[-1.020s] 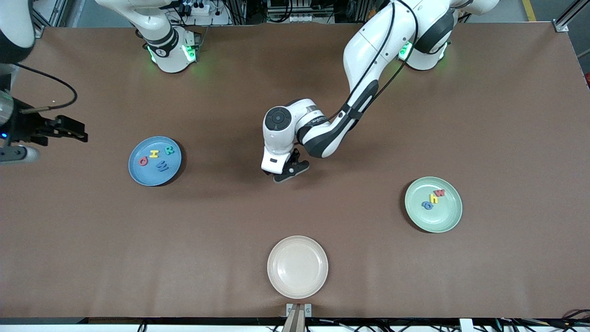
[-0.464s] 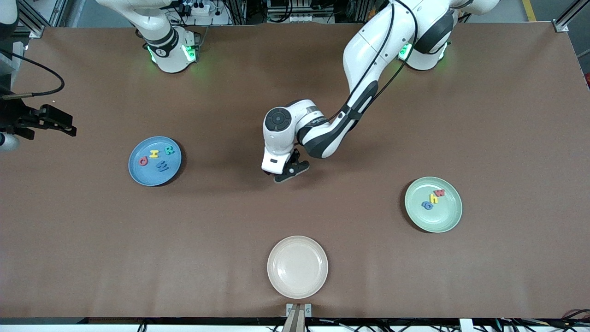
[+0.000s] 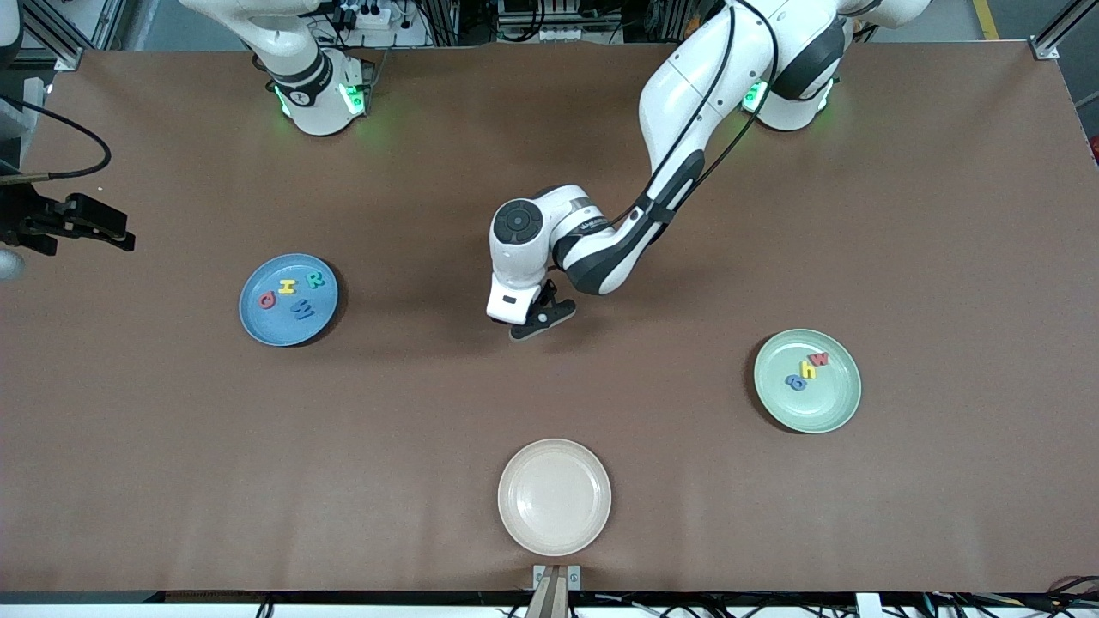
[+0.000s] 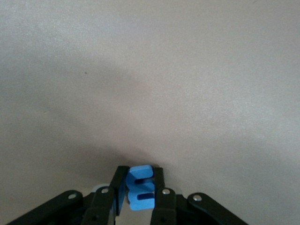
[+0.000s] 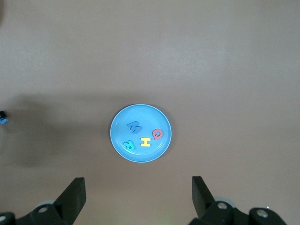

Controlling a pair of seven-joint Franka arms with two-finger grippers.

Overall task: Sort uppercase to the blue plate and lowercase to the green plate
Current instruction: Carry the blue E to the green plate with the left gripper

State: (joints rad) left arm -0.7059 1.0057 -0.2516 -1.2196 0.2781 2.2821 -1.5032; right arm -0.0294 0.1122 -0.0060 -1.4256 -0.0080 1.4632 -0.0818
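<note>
Brown tabletop fills the front view, three plates spread across it. Blue plate (image 3: 288, 299) at middle left of the frame carries all four capitals: red Q (image 3: 266, 300), yellow H (image 3: 287, 286), green R (image 3: 316, 280) and blue W (image 3: 301, 310). Green plate (image 3: 807, 380) sits at lower right with a blue a-like letter (image 3: 796, 382), yellow h (image 3: 808, 370) and red w (image 3: 820, 360). Cream plate (image 3: 555, 497) at bottom centre holds nothing.

Now the action: left gripper (image 3: 532, 322) is down at the table in the frame's centre, and the left wrist view shows its fingers (image 4: 159, 194) pinched onto the blue m (image 4: 139, 193), the foam piece lying flat between them, its long axis running along the fingers. That looks like the last lowercase letter, just gripped and not yet lifted.

The relation that counts: from this grip the green plate lies toward the lower right of the front frame, well apart, at the left arm's end of the table, so this arm is the natural carrier. The m needs lifting clear before it travels.

Right gripper (image 5: 138, 199) waits at the frame's left edge, fingers spread wide, nothing between them.
</note>
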